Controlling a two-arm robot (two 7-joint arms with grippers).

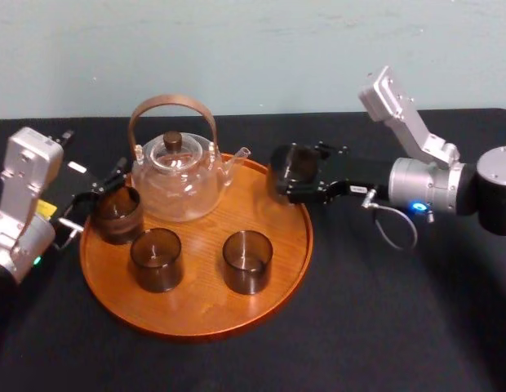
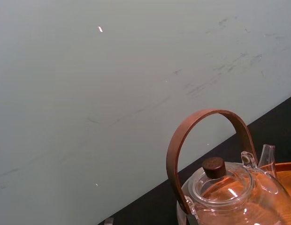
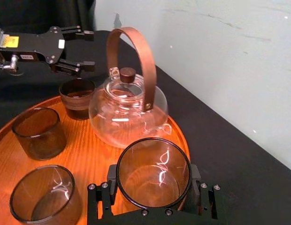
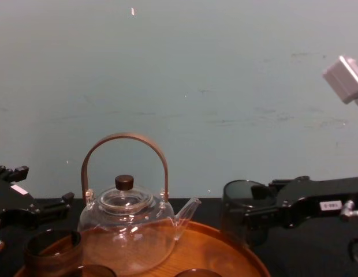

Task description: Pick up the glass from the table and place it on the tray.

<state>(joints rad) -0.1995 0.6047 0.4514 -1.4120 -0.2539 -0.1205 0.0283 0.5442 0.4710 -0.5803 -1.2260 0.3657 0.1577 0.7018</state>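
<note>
Nearest the robot, two dark glasses stand upright on the front half of the tray (image 1: pixel 196 304): the near-left glass (image 1: pixel 155 260) and the near-right glass (image 1: pixel 247 261), apart from each other. The tray sits on the black table (image 1: pixel 383 327).

Farther back on the left, a third glass (image 1: pixel 116 214) stands upright just inside the tray's left rim, beside the teapot (image 1: pixel 175 184). The left gripper (image 3: pixel 85 48) sits just behind and above this glass with its fingers spread apart and nothing between them. I cannot tell whether a fingertip touches the glass.

The clear teapot with the brown arched handle stands on the rear part of the tray, spout pointing to the robot's right.

To the right of the spout, the right gripper (image 1: pixel 292 171) reaches in from the robot's right, its arm level over the table. Its fingers pinch the held glass (image 1: pixel 295 162) from both sides; the right wrist view shows a pad against each side of it. The held glass is upright, mouth up, at the tray's right-rear rim, partly over the wood and partly over the table. Whether its base touches the rim, cannot tell.

Behind it all is a pale wall (image 4: pixel 225 69).
</note>
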